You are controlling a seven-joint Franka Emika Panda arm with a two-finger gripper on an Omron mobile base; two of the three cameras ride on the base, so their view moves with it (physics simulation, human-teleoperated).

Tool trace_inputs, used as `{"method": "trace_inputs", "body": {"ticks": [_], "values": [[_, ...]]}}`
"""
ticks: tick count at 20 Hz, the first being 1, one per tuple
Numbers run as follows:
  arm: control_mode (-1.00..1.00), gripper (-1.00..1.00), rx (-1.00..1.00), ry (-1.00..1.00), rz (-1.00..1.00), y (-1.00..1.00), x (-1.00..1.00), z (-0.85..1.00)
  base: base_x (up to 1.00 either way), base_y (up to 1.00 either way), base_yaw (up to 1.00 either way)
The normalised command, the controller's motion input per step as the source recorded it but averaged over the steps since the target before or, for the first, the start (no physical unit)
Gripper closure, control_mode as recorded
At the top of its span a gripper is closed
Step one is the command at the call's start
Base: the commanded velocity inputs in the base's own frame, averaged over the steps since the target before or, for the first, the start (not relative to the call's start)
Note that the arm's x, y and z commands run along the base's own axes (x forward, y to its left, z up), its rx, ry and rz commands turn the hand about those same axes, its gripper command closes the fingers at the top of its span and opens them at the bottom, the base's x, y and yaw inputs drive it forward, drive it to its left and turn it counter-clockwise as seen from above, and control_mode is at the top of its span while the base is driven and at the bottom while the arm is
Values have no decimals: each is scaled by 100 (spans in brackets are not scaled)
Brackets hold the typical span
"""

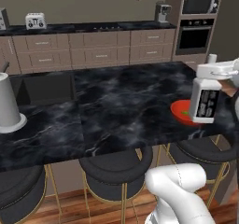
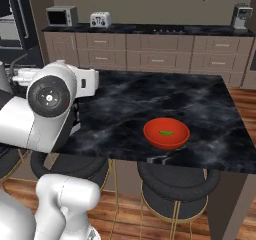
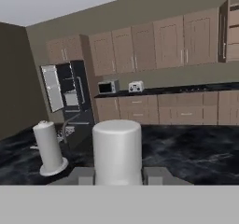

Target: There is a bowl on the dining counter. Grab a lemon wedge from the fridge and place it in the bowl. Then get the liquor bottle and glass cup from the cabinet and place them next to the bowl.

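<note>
Spanning the room, the dark marble dining counter carries the red bowl, lemon wedge inside. Well to the left of the bowl, the gripper clamps the upright liquor bottle, hanging above the counter.

I see my arm rising from the base at about 5 o'clock in the left base view, its white elbow link bulging low in the picture. In the right base view a big round joint sits at 9 o'clock, with the forearm reaching away behind it. My gripper rides at 3 o'clock in the left base view, wrist level, jaws partly closed and clamped on the neck of the liquor bottle, which hangs upright below it.
</note>
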Motion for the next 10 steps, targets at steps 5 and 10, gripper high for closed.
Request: {"method": "trace_inputs", "body": {"ticks": [5,10], "values": [[-100,100,-10,-9,-1,0,60,-29,0,0,0],[-100,100,-6,-6,2,0,68,-39,0,0,0]]}}
